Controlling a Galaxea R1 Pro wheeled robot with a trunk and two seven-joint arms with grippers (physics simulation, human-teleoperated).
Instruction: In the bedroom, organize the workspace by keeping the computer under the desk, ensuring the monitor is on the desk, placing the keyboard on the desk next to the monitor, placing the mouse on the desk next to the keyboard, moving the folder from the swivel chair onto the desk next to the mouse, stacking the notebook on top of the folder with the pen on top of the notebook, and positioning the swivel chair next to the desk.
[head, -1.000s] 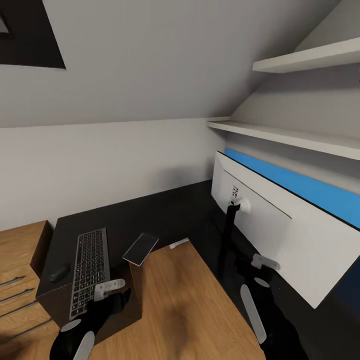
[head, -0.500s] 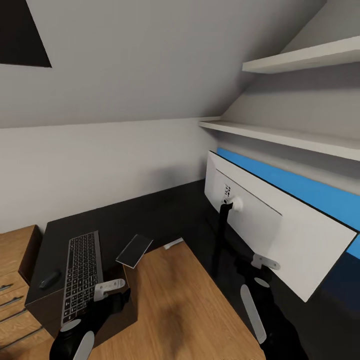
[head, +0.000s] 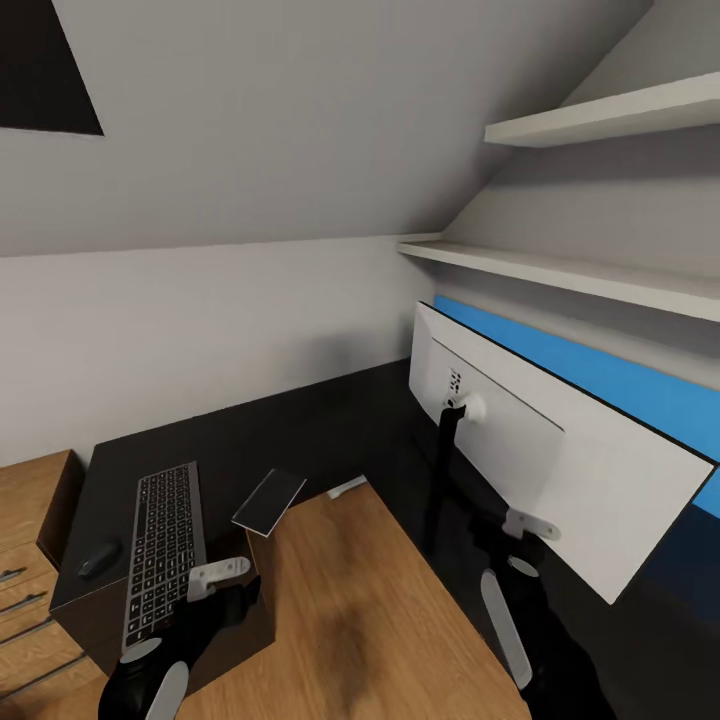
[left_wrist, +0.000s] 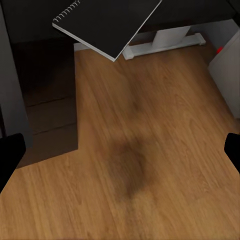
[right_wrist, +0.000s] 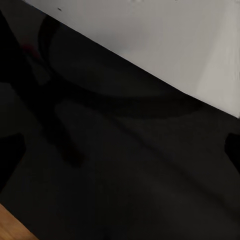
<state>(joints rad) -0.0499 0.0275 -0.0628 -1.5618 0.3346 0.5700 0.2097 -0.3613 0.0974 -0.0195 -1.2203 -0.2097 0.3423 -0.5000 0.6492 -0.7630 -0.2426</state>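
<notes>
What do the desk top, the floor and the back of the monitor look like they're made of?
The desk top looks like matte black laminate or painted board: flat and dull, without grain. The floor looks like wood or a wood-look laminate: warm brown with plank seams and grain. The monitor back looks like smooth light grey-white plastic, evenly shaded.

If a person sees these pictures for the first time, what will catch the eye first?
The monitor stands out: wide, its white back toward the camera, at the right on the black desk. A bright blue band runs behind its upper edge. At the left lie the keyboard and, beside it, the notebook, which overhangs the desk's edge above the wood floor.
</notes>
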